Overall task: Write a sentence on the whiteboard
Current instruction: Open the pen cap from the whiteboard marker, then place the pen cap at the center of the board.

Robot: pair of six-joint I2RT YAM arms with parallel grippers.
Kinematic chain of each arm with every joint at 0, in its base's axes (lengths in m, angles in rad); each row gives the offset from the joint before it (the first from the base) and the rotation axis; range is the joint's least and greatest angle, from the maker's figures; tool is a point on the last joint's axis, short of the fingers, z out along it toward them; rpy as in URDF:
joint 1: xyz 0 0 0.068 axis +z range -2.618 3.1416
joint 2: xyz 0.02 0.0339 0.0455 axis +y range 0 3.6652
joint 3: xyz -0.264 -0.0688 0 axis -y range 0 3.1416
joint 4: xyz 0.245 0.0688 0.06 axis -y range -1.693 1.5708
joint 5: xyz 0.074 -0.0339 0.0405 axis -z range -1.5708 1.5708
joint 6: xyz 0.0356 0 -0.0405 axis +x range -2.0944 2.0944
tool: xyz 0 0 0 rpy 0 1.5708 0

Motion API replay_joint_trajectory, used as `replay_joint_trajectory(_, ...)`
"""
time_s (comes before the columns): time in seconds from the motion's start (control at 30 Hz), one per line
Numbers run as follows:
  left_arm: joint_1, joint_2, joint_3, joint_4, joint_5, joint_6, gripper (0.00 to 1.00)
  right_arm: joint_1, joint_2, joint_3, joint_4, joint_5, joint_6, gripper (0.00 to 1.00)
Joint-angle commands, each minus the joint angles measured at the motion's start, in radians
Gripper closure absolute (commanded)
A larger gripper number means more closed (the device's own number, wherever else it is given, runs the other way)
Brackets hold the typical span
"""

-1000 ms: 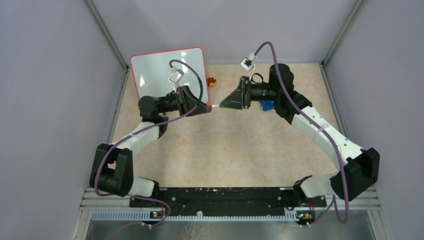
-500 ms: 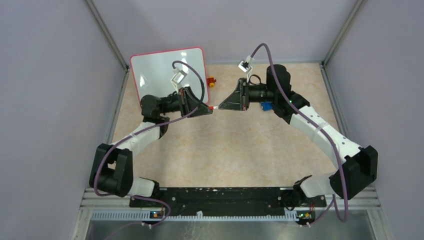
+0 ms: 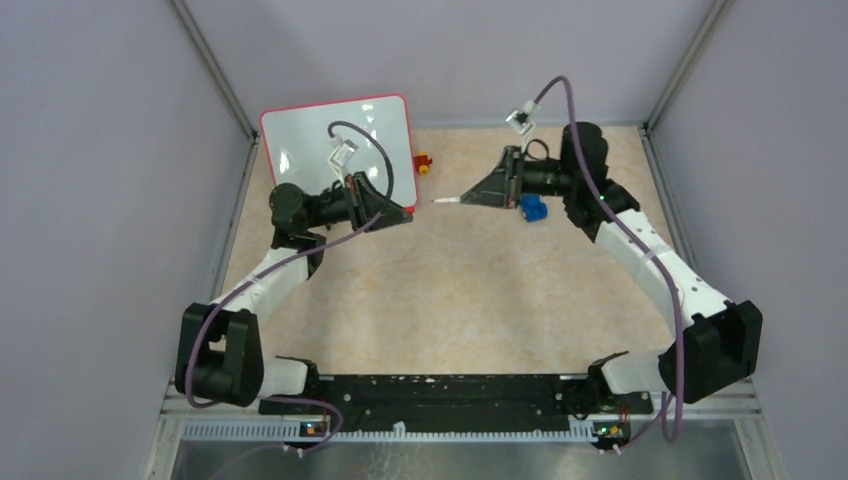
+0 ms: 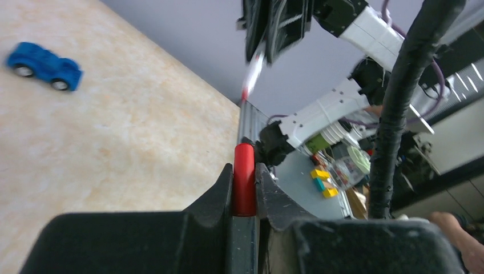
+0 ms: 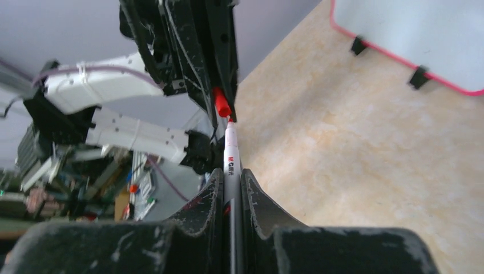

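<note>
The whiteboard point(image 3: 300, 135), white with a pink-red rim, lies at the back left; its rim and two black clips show in the right wrist view point(image 5: 422, 34). No sentence shows on it; the left arm covers part of it. My left gripper point(image 3: 405, 213) point(image 4: 244, 168) is shut on a red marker cap point(image 4: 244, 180), which also shows in the right wrist view point(image 5: 220, 104). My right gripper point(image 3: 470, 198) point(image 5: 231, 174) is shut on the white marker point(image 5: 231, 160), whose bare tip point(image 3: 445, 201) points at the cap across a small gap.
A blue toy car point(image 3: 533, 209) point(image 4: 43, 65) sits on the beige table under the right wrist. A small red and yellow toy point(image 3: 423, 163) lies right of the whiteboard. Grey walls close in the left, back and right.
The marker and cap were joined between the two grippers. Now the right gripper has drawn back to the right with the marker, and the left has drawn left with the cap.
</note>
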Motion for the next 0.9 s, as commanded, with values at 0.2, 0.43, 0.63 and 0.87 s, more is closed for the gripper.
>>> replay_joint_trajectory(0.2,0.161,-0.070,0.021,-0.459,0.019,0.378,1.00,-0.368,-0.131,-0.086,0.114,-0.089,0.048,1.00)
replay_joint_trajectory(0.43,0.155,-0.026,0.354,-1.463,-0.270,1.214,1.00,-0.511,-0.108,-0.095,-0.206,0.028,-0.260,1.00)
replay_joint_trajectory(0.63,0.088,-0.009,0.437,-1.688,-0.589,1.462,1.00,-0.579,-0.110,-0.172,-0.194,0.069,-0.280,1.00)
replay_joint_trajectory(0.87,0.036,0.076,0.440,-1.899,-0.924,1.605,1.00,-0.581,-0.145,-0.222,-0.215,0.155,-0.380,1.00)
